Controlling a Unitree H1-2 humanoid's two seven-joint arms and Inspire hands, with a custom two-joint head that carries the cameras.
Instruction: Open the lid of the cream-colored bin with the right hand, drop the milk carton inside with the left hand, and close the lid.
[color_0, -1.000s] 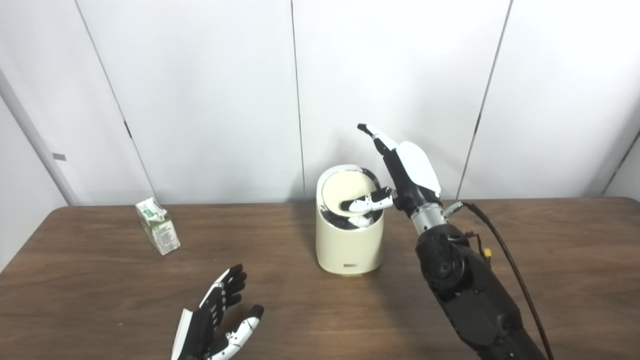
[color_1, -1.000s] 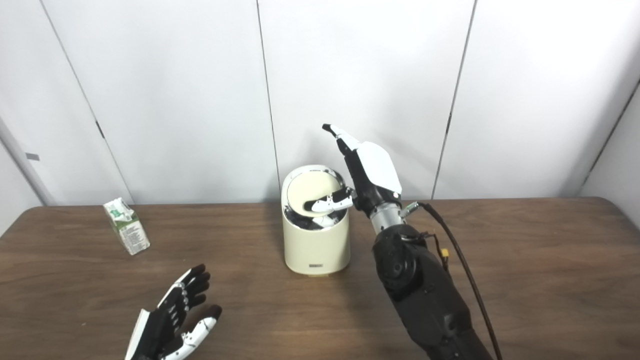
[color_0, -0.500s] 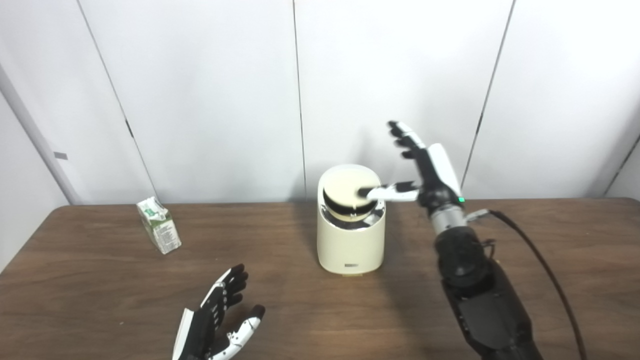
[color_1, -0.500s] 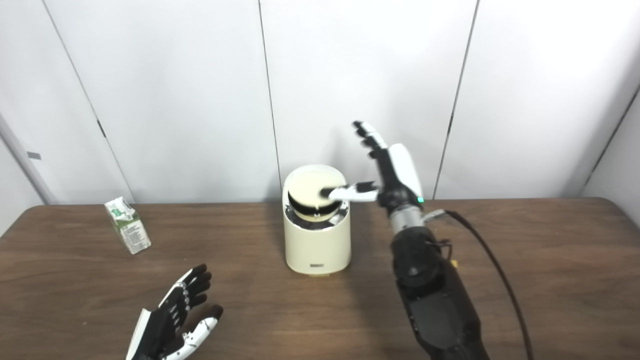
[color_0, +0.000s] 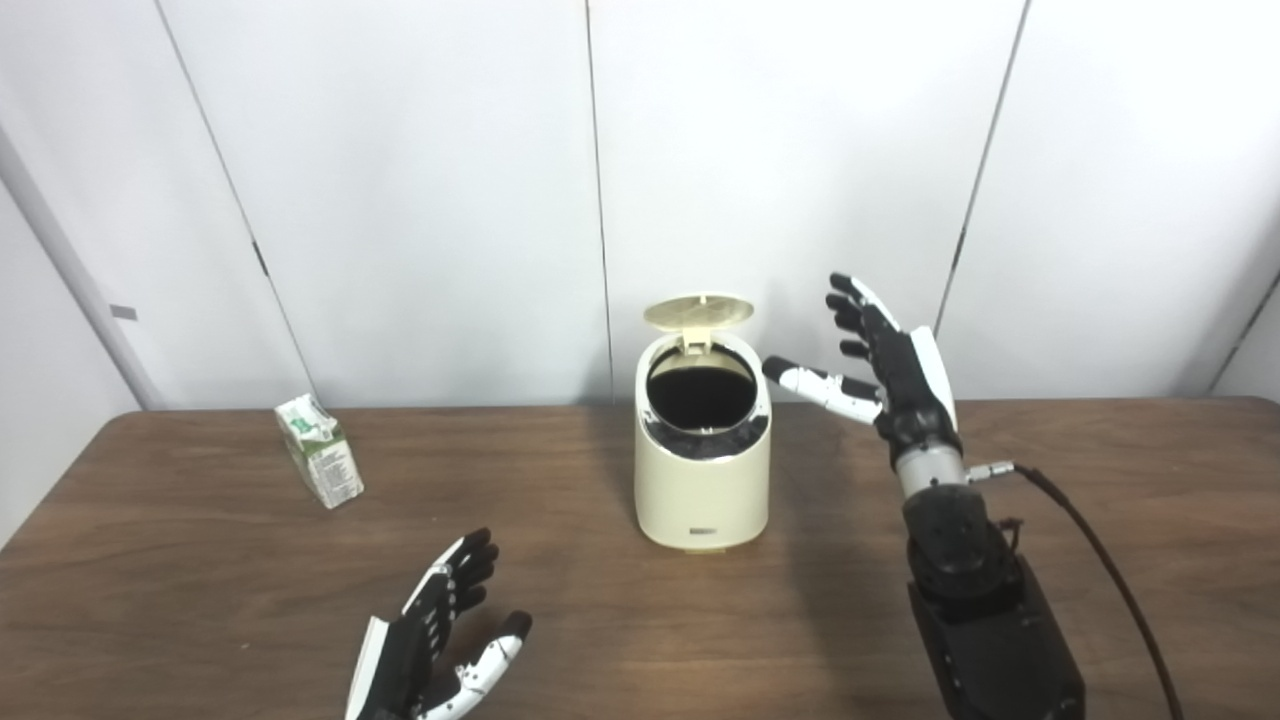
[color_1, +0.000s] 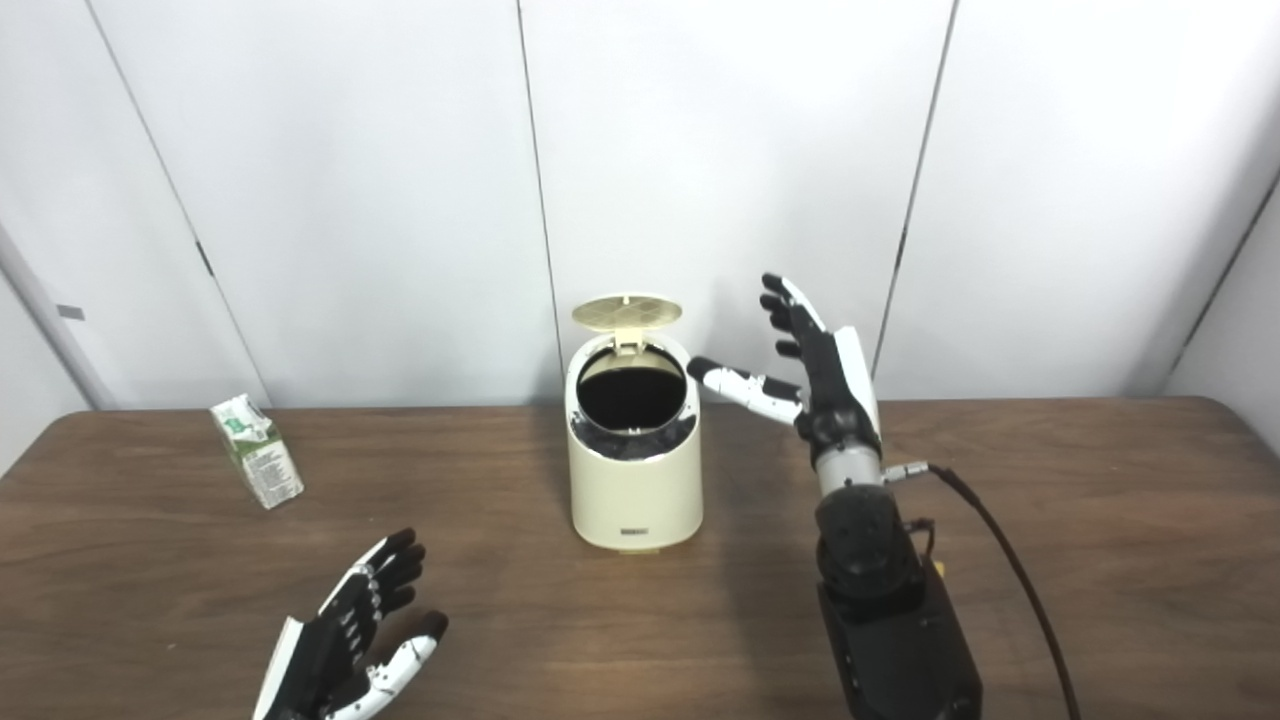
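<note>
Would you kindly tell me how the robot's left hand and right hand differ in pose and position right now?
The left hand sits low over the table's near edge, far from the bin; the right hand is raised beside the bin's rim. The left hand points up and right, toward the bin; the right hand's thumb reaches toward the bin's opening. Both are open, fingers spread, holding nothing.

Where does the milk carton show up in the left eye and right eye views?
Left eye view: milk carton stands left of centre on the table.
Right eye view: milk carton stands nearer the left edge.
Shared landmark: the open cream-colored bin, to its right in both.
</note>
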